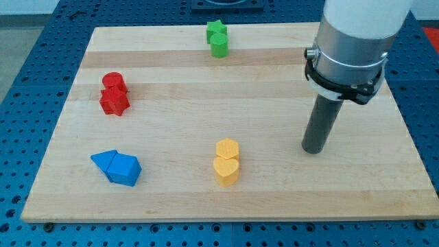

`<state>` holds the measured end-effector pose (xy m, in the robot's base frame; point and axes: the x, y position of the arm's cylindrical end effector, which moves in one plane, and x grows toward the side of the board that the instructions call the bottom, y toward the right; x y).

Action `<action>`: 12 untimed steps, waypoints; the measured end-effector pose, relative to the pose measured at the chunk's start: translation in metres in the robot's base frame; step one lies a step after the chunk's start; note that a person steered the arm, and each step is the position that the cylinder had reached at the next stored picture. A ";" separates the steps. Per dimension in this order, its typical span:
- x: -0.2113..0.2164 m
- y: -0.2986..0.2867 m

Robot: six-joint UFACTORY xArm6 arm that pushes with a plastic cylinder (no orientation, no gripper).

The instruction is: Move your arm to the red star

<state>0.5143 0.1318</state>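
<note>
The red star [114, 102] lies at the view's left on the wooden board [171, 82], touching a red cylinder [113, 81] just above it. My tip [313, 149] rests on the board at the view's right, far from the red star, with the yellow blocks between them and lower. The rod hangs from a grey and white arm body [350, 41].
A green star [216, 29] and a green cylinder [219, 46] sit at the view's top centre. A yellow hexagon [227, 149] and a yellow heart [226, 170] sit at bottom centre. Two blue blocks [116, 166] lie at bottom left.
</note>
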 end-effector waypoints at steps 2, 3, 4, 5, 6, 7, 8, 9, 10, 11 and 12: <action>-0.019 0.000; -0.019 0.000; -0.023 0.000; -0.051 -0.013; -0.052 -0.054; -0.052 -0.099; -0.052 -0.148; -0.052 -0.207; -0.052 -0.268; -0.052 -0.334; -0.051 -0.347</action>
